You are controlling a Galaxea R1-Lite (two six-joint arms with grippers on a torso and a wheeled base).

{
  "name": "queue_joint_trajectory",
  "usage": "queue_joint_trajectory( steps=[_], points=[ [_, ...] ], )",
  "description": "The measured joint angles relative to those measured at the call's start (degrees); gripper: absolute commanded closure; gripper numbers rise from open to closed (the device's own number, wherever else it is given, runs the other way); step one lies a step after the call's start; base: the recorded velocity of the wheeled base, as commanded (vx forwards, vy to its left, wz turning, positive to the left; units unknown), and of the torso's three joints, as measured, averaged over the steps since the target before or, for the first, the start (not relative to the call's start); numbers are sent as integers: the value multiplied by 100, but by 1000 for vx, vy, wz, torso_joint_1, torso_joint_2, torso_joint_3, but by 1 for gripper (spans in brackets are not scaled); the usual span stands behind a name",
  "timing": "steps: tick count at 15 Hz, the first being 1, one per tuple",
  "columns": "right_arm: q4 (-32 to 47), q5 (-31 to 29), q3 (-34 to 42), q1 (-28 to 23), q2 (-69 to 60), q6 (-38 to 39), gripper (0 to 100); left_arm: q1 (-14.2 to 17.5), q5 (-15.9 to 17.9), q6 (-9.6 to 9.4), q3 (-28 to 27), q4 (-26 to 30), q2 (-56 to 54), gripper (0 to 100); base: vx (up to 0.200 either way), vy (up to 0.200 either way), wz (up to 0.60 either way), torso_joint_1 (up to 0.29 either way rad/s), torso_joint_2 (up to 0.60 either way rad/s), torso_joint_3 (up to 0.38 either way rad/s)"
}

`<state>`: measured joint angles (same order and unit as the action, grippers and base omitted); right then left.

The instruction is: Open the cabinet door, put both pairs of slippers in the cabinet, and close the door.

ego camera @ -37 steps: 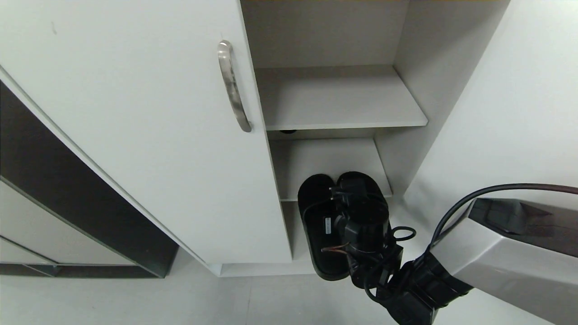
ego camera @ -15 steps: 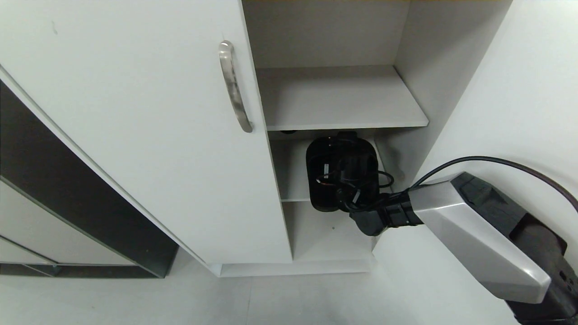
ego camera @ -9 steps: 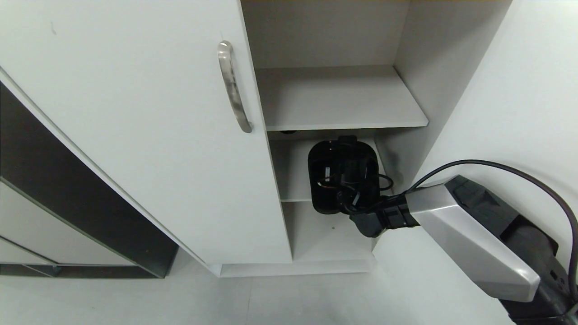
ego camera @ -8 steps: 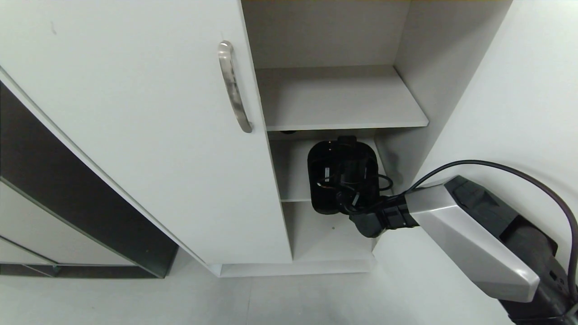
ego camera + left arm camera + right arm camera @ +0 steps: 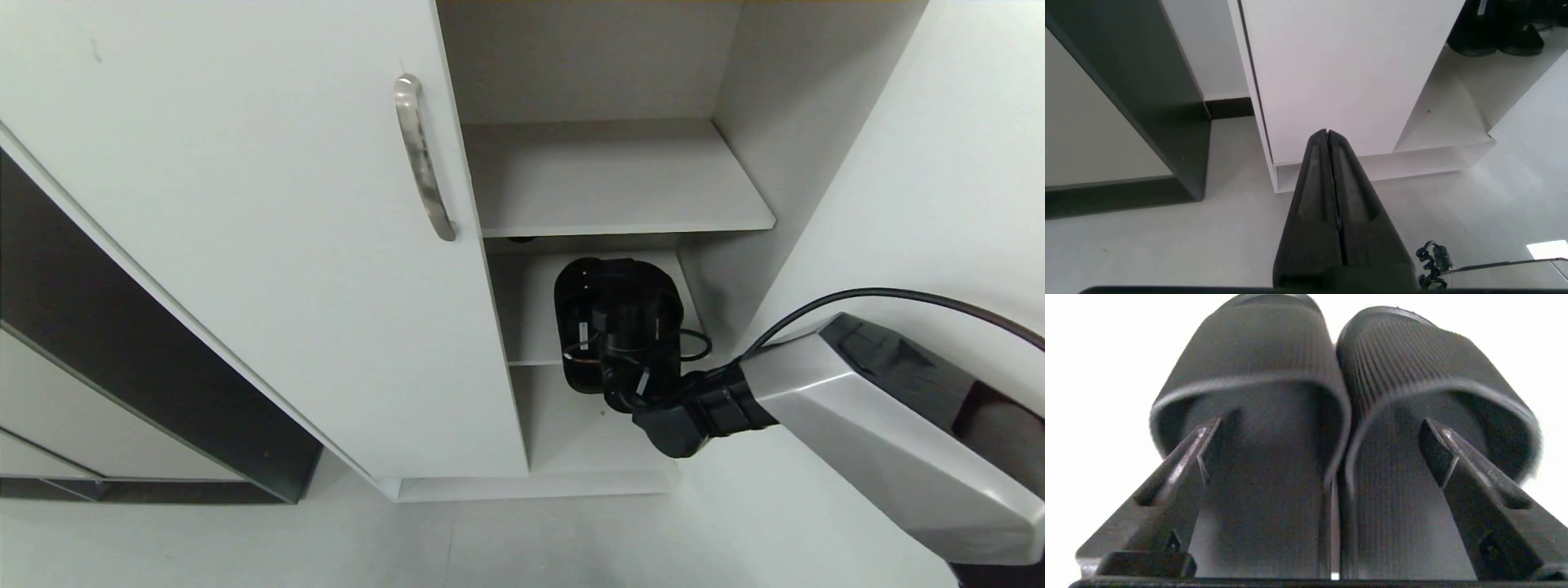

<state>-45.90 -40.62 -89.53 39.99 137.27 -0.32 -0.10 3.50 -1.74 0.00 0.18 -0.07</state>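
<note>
R gripper jaws wide astride slippers on cabinet mid shelf; best pull straight back, don't snag heels. L gripper jaws pressed together.

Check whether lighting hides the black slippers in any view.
Head view: slippers sit in shade under the shelf, merging with the black right gripper. Right wrist view: backdrop glares white, yet strap ribbing reads clearly. Left wrist view: featureless dark shapes.

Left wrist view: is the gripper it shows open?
No, the left gripper has its fingers pressed together along their length, with only a thin seam between them.
</note>
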Motion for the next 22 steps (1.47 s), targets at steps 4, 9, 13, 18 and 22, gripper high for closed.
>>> queue_joint_trajectory(
  steps=[4, 9, 13, 18, 22],
  points=[
    [-985, -76, 1969, 307, -883, -112, 0, 0, 0, -2, 0, 0, 0, 100, 0, 0, 0, 0, 0, 0],
    [-1899, 102, 3750, 610, -1976, -195, 0, 2, 2, -2, 0, 2, 0, 100, -160, 0, 0, 2, 2, 3],
    [-1910, 102, 3845, 651, -2142, -193, 0, 2, 0, 5, 0, -2, 0, 100, 0, 0, 0, 0, 0, 0],
    [-1921, 99, 3855, 651, -2169, -187, 0, 0, -2, 9, 0, -2, 0, 100, 0, 0, 0, 0, 0, 0],
    [-1924, 99, 3855, 679, -2170, -171, 0, 0, 0, 9, 0, 0, 0, 100, 0, 0, 0, 4, 2, 120]
  ],
)
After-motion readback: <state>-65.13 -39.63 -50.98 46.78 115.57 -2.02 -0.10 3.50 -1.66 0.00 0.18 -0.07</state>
